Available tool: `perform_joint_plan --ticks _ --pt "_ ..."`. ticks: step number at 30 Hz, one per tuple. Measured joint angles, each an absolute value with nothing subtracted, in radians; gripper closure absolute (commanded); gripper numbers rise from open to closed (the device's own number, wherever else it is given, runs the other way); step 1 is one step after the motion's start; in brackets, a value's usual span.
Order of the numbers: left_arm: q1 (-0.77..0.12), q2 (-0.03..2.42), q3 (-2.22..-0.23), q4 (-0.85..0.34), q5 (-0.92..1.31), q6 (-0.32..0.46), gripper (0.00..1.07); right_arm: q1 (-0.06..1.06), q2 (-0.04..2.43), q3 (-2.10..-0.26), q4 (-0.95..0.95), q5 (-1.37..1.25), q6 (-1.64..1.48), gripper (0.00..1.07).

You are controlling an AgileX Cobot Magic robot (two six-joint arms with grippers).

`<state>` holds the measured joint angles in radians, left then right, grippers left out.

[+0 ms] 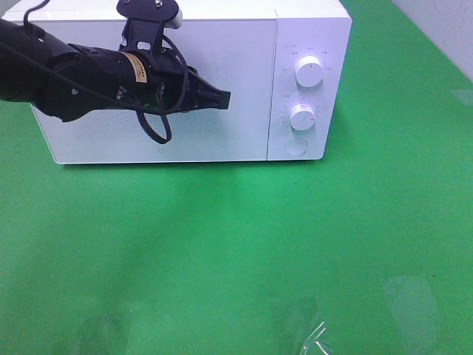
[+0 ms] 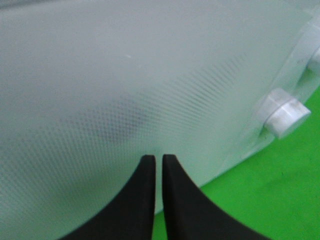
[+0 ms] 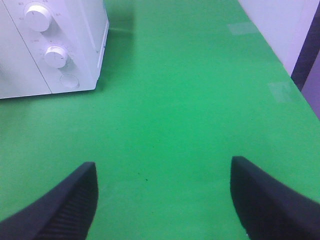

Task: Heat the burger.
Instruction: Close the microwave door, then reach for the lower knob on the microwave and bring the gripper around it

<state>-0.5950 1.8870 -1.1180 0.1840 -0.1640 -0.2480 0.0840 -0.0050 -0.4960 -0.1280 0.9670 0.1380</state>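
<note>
Burger unseen, probably inside the shut microwave (image 1: 329, 37). Left gripper (image 1: 224, 97) closed, empty, at its door (image 1: 247, 52); right gripper (image 3: 162, 170) spread, empty. The 2 dials (image 1: 307, 72) probably remain.

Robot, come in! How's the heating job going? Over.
Left gripper shut, close to the closed microwave door. Right gripper open, empty, above the green table. Burger not in view.

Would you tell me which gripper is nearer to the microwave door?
Left. The left gripper, shut, sits right in front of the microwave door; the right gripper hangs open over the green table, well away from it.
</note>
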Motion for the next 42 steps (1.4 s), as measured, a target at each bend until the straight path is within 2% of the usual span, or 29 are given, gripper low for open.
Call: perform_joint_plan --ticks 1,2,3,4,5,6,8,9,10,18,23,25,29,30,32,33,34,35,36,38,41,42 --pt "-0.619 1.861 -1.118 0.183 -0.07 -0.248 0.8 0.084 -0.005 -0.496 -0.128 0.967 0.136 0.36" --pt "-0.619 1.861 -1.118 0.183 -0.07 -0.248 0.8 0.084 -0.005 -0.496 -0.128 0.967 0.136 0.36" --pt "-0.646 1.837 -1.118 0.186 0.021 -0.247 0.63 0.084 -0.005 -0.496 -0.128 0.967 0.133 0.36" --pt "-0.646 1.837 -1.118 0.186 0.021 -0.247 0.63 0.084 -0.005 -0.496 -0.128 0.967 0.133 0.36" --pt "-0.672 1.82 -1.118 0.186 0.103 -0.244 0.4 0.084 -0.005 -0.496 -0.128 0.967 0.132 0.36" --pt "-0.672 1.82 -1.118 0.186 0.103 -0.244 0.4 0.084 -0.005 -0.496 -0.128 0.967 0.132 0.36" --pt "-0.706 1.797 -1.118 0.186 0.234 -0.244 0.15 0.084 -0.005 -0.496 -0.128 0.967 0.132 0.36" --pt "-0.706 1.797 -1.118 0.186 0.234 -0.244 0.15 0.084 -0.005 -0.496 -0.128 0.967 0.132 0.36" --pt "-0.72 1.784 -1.118 0.181 0.305 -0.247 0.08 0.084 -0.005 -0.496 -0.128 0.967 0.132 0.36" --pt "-0.73 1.736 -1.118 0.108 0.521 -0.251 0.09 0.084 -0.005 -0.496 -0.128 0.967 0.132 0.36" --pt "-0.73 1.671 -1.118 0.033 0.776 -0.251 0.09 0.084 -0.005 -0.496 -0.128 0.967 0.132 0.36" --pt "-0.73 1.663 -1.118 0.029 0.804 -0.251 0.09 0.084 -0.005 -0.496 -0.128 0.967 0.132 0.36" --pt "-0.7 1.63 -1.118 0.0 0.918 -0.251 0.09 0.084 -0.005 -0.496 -0.128 0.967 0.132 0.36" --pt "-0.658 1.611 -1.118 -0.009 0.965 -0.247 0.09 0.084 -0.005 -0.496 -0.128 0.967 0.132 0.36" --pt "-0.638 1.601 -1.118 -0.01 0.98 -0.243 0.09 0.084 -0.005 -0.496 -0.128 0.967 0.132 0.36" --pt "-0.581 1.58 -1.118 -0.013 1.01 -0.235 0.09 0.084 -0.005 -0.496 -0.128 0.967 0.132 0.36" --pt "-0.581 1.58 -1.118 -0.013 1.01 -0.235 0.09 0.084 -0.005 -0.496 -0.128 0.967 0.132 0.36" --pt "-0.523 1.556 -1.118 -0.017 1.037 -0.222 0.09 0.084 -0.005 -0.496 -0.128 0.967 0.132 0.36" --pt "-0.523 1.556 -1.118 -0.017 1.037 -0.222 0.09 0.084 -0.005 -0.496 -0.128 0.967 0.132 0.36" --pt "-0.39 1.494 -1.118 -0.031 1.106 -0.19 0.09 0.084 -0.005 -0.496 -0.128 0.967 0.132 0.36" --pt "-0.355 1.48 -1.118 -0.035 1.125 -0.179 0.09 0.084 -0.005 -0.496 -0.128 0.967 0.132 0.36" --pt "-0.299 1.444 -1.118 -0.046 1.152 -0.156 0.09 0.084 -0.005 -0.496 -0.128 0.967 0.132 0.36"
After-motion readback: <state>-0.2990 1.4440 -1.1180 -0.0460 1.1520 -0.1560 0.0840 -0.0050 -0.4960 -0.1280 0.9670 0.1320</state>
